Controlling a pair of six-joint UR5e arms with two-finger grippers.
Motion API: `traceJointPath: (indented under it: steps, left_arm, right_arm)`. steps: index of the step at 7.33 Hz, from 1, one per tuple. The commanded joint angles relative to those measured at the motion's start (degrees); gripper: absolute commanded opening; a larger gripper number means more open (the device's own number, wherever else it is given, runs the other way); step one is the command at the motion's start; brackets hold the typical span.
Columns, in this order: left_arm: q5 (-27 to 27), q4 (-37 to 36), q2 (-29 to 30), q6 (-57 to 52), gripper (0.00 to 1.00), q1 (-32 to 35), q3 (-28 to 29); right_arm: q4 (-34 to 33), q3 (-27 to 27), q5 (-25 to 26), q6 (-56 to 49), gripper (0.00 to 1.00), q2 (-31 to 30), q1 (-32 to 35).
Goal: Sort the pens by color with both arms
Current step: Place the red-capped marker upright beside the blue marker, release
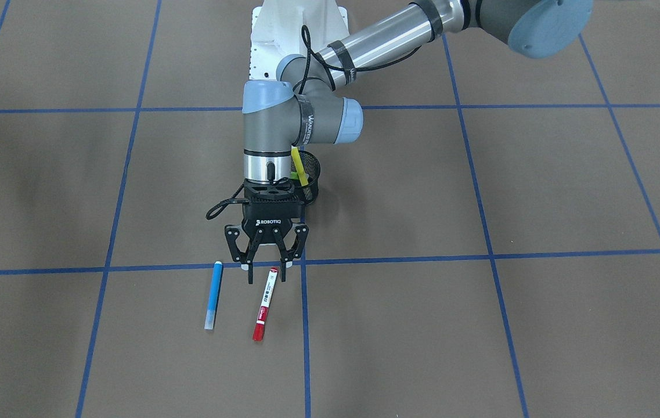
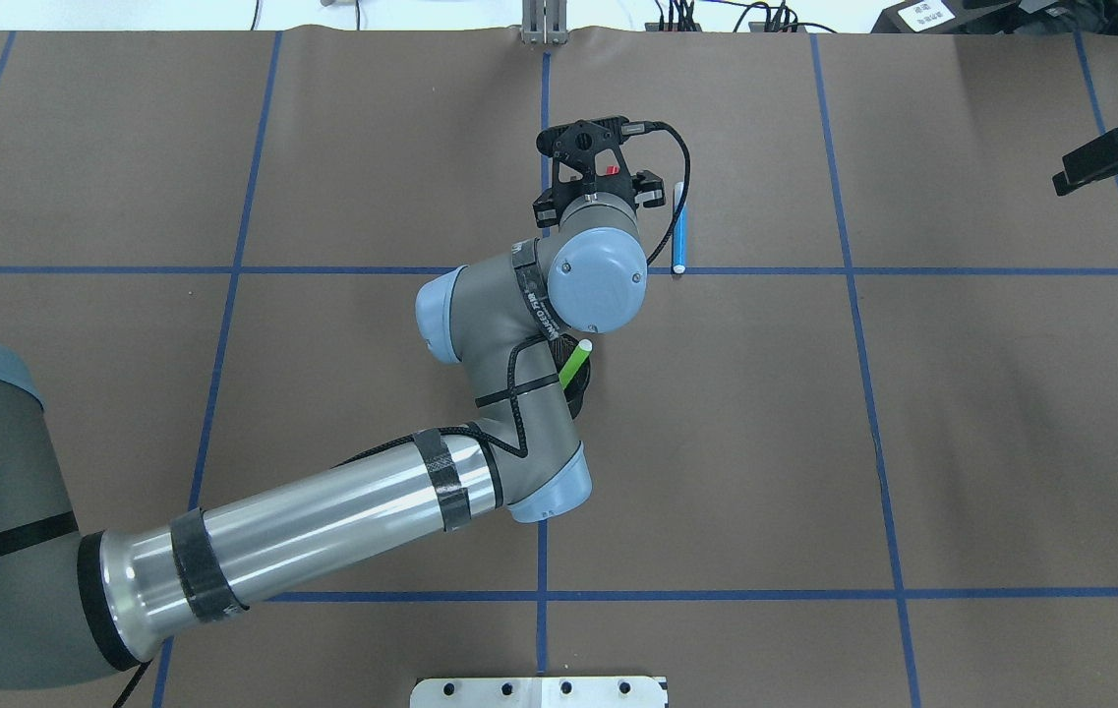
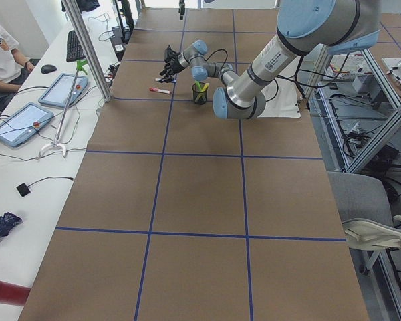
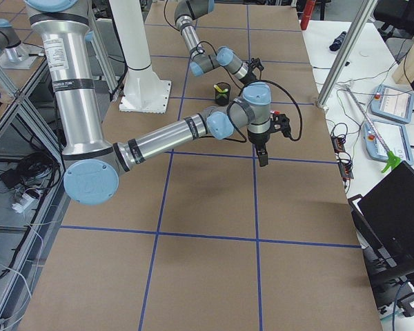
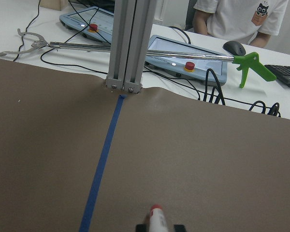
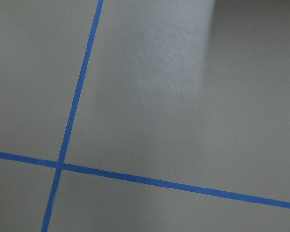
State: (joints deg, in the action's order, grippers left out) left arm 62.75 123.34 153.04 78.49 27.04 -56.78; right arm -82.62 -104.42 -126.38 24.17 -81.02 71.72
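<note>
At centre frame in the front view, the left gripper (image 1: pixel 266 274) hangs with jaws spread wide astride the upper tip of the red pen (image 1: pixel 264 305). The pen, a white barrel with red cap and end, lies flat near the blue pen (image 1: pixel 213 295). The yellow pen (image 1: pixel 299 165) and green pen (image 2: pixel 573 365) lean in the cup (image 1: pixel 313 174). The right gripper (image 2: pixel 1109 159) sits at the overhead view's upper right, its jaws fully open.

A blue tape grid (image 1: pixel 480 107) lines the brown table (image 1: pixel 538 186), which shows a blue pen (image 1: pixel 213 296), red-ended white pen (image 1: pixel 266 299), yellow pen (image 1: pixel 299 165), light green pen (image 2: pixel 572 366) and black mesh cup (image 1: pixel 313 165).
</note>
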Motion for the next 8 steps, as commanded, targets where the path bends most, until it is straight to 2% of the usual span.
traceJointPath:
  steps: [1, 2, 4, 5, 7, 8]
  left_arm:
    - [0.0, 0.0, 0.0, 0.0, 0.80, -0.3, -1.0]
    - [0.5, 0.0, -0.1, 0.0, 0.80, -0.2, -3.1]
    - [9.7, -0.5, -1.7, -0.2, 0.79, 3.3, -9.1]
    - [14.9, -0.8, -4.0, -0.3, 0.79, 5.7, -11.9]
    - [30.6, -1.1, -8.8, -0.4, 0.79, 13.0, -15.9]
    - [38.9, -0.9, -13.8, -1.5, 0.79, 17.4, -20.0]
  right_arm:
    - [0.0, 0.0, 0.0, 0.0, 0.98, 0.0, 0.0]
    - [0.0, -0.1, 0.1, 0.3, 0.98, 0.3, 0.0]
    - [0.0, 0.0, 0.0, 3.8, 0.98, 1.6, -0.1]
    - [-0.1, 0.2, 0.1, 10.5, 0.98, 3.6, -0.6]
    - [-0.2, -0.2, 1.3, 22.7, 0.98, 7.0, -4.2]
    - [-0.2, -0.3, 2.4, 28.9, 0.98, 9.2, -6.9]
